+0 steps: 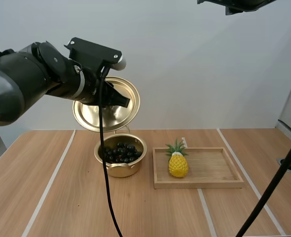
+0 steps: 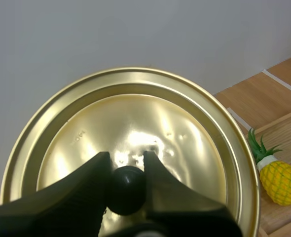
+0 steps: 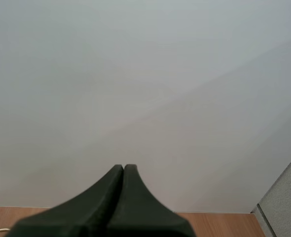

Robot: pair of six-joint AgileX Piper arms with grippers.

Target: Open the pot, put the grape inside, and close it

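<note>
The gold pot (image 1: 121, 165) stands uncovered on the table with the dark grapes (image 1: 120, 151) inside it. Its gold lid (image 1: 117, 111) hangs tilted in the air just above and behind the pot, held by my left gripper (image 1: 125, 101). In the left wrist view my left gripper (image 2: 127, 163) is shut on the lid's black knob (image 2: 126, 190), the lid's top facing the camera. My right gripper (image 3: 123, 169) is raised high, its fingers lying together with nothing between them.
A wooden tray (image 1: 209, 168) lies right of the pot with a toy pineapple (image 1: 178, 162) on its left part. The pineapple (image 2: 278, 180) and the tray (image 2: 283, 217) also lie beside the lid in the left wrist view.
</note>
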